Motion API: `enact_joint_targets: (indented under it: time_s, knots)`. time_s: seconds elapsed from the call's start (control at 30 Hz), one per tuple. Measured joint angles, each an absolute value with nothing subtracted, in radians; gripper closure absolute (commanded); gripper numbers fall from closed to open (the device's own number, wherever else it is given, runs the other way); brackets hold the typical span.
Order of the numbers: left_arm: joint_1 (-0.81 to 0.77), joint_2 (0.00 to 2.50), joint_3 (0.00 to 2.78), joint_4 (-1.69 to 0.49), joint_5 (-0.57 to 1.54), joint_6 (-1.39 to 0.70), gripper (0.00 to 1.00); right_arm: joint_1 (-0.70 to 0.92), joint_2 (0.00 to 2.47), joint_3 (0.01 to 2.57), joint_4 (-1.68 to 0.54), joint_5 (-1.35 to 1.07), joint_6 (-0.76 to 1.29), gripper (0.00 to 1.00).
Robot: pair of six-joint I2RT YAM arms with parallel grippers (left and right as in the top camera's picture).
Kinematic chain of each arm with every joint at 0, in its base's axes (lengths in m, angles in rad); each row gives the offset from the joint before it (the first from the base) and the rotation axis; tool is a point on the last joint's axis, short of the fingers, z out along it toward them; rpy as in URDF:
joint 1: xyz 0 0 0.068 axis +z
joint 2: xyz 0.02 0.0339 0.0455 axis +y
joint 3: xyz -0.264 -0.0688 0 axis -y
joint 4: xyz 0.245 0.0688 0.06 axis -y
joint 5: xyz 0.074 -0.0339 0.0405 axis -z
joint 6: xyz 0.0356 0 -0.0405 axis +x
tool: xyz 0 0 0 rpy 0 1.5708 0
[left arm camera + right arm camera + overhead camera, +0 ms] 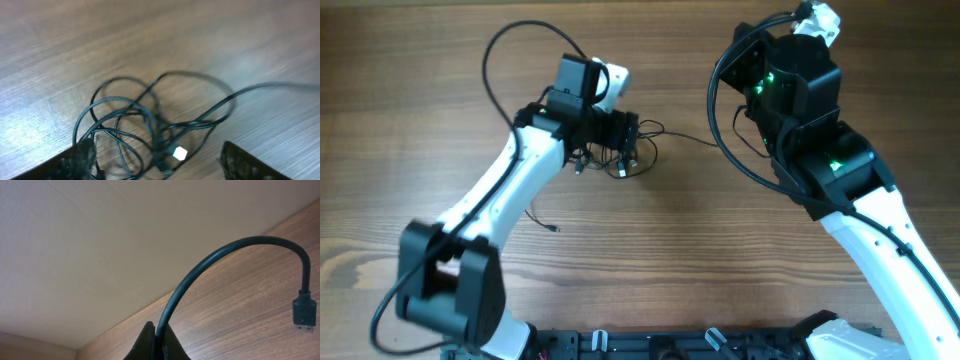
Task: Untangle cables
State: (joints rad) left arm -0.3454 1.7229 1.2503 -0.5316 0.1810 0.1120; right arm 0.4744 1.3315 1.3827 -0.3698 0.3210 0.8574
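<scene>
Over the wood table (650, 250), cables (145, 115) are straddled by the left gripper (160, 162), fingers apart, one strand (240, 242) clamped by the right gripper (150, 341); a single loop should be nipped.

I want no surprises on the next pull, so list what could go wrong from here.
1. The left gripper stands open over the cables, pinning nothing. If the right gripper pulls the strand it seems to pinch, they may all slide instead of loosening.
2. Loops cross closely beside the white plug; a pull there could tighten the knot.
</scene>
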Motion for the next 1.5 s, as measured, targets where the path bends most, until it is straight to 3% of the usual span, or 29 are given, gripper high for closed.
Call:
enact_joint_targets:
  time_s: [0.23,0.47,0.57,0.6,0.67,0.7,0.77,0.9,0.97,1.0,1.27,1.5]
  knots:
    - [-0.345,1.81,1.25,-0.508,0.165,0.347,0.32,0.474,1.332,1.382,-0.381,0.321,0.857,0.96]
    - [-0.345,1.817,1.25,-0.463,0.162,0.365,0.32,0.474,1.332,1.382,-0.381,0.321,0.857,0.96]
    - [-0.345,1.85,1.25,-0.443,0.162,0.366,0.37,0.474,1.332,1.382,-0.381,0.321,0.857,0.95]
    - [-0.345,1.86,1.25,-0.424,0.162,0.366,0.41,0.474,1.332,1.383,-0.382,0.321,0.857,0.96]
    - [-0.345,1.887,1.25,-0.375,0.174,0.368,0.63,0.474,1.332,1.382,-0.382,0.321,0.857,0.96]
    - [-0.345,1.893,1.25,-0.367,0.181,0.37,0.67,0.474,1.332,1.383,-0.382,0.321,0.857,0.95]
    - [-0.345,1.899,1.25,-0.366,0.189,0.377,0.73,0.474,1.332,1.382,-0.382,0.321,0.857,0.96]
    - [-0.345,1.9,1.25,-0.366,0.268,0.361,0.7,0.474,1.332,1.382,-0.382,0.321,0.857,0.95]
    - [-0.345,1.9,1.25,-0.366,0.291,0.358,0.94,0.474,1.332,1.383,-0.382,0.314,0.857,0.96]
    - [-0.345,1.9,1.25,-0.366,0.297,0.357,0.96,0.474,1.332,1.383,-0.382,0.311,0.857,0.95]
    - [-0.313,1.873,1.289,-0.368,0.316,0.242,0.96,0.474,1.332,1.383,-0.41,0.316,0.857,0.95]
    - [-0.079,1.489,1.412,-0.107,0.374,-0.069,0.96,0.474,1.332,1.383,-0.511,0.455,0.858,0.95]
